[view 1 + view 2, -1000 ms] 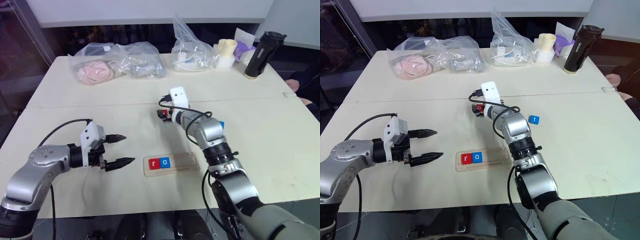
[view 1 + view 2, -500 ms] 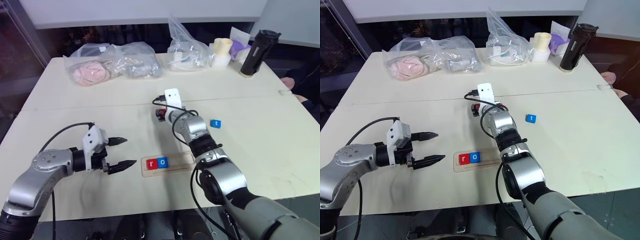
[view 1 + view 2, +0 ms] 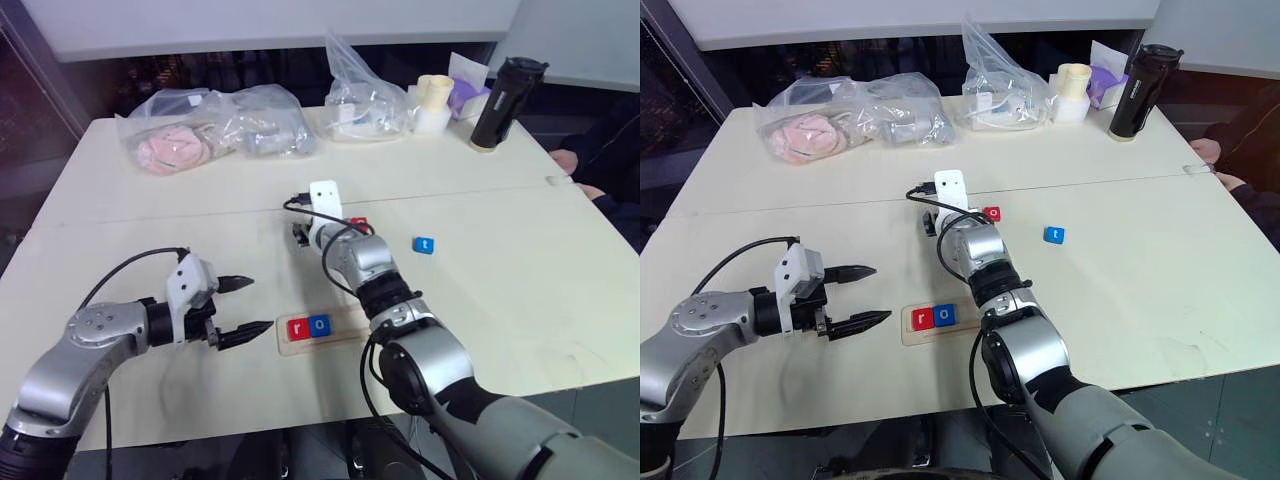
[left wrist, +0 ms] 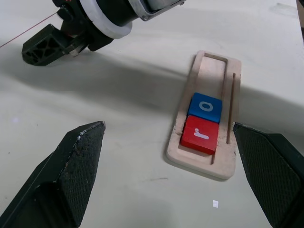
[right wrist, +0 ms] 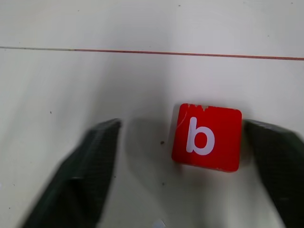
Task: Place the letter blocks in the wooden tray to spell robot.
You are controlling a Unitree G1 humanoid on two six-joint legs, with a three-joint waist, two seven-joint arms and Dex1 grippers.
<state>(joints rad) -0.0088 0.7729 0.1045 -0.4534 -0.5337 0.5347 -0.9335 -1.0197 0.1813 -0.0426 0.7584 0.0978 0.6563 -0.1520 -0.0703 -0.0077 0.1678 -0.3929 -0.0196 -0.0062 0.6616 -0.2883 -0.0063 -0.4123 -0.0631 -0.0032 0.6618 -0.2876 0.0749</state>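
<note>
Right fingers (image 5: 270,156) narrowed around one red b block (image 5: 207,137).

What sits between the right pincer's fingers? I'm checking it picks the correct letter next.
The red b block lies on the table between them, nearer one finger; the right wrist view shows it.

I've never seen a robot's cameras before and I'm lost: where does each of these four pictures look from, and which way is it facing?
Left eye view: on the head, looking forward and down at the table; both arms show, left pincer open.
Right eye view: the same, from slightly aside; wooden tray between the arms.
Left wrist view: along the left pincer's fingers at the tray holding the r block and blue o block.
Right wrist view: along the right pincer at the b block.
Shared: both eyes and the left wrist see the tray.
</note>
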